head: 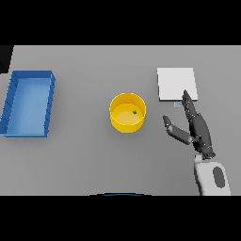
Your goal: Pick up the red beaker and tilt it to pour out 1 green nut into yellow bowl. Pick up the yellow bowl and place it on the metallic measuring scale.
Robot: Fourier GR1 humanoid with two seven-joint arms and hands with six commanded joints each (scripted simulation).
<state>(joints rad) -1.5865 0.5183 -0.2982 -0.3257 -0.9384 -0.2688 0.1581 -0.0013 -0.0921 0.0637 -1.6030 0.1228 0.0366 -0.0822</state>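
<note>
From where I sit, the right robot hand (197,127) hangs released at the right of the frame – fingers straight, thumb spread, holding nothing – to the right of the round yellow bowl (127,113) at centre and just in front of the flat metallic measuring scale (176,84) at upper right. My worry is the grasp: closing on the thin rim off-centre could tip the bowl and spill its load. I count one bowl, one green nut (134,112) inside it, one scale, one blue rectangular tray (27,103) at the left – no red beaker shows on the grey table (84,160).
</note>
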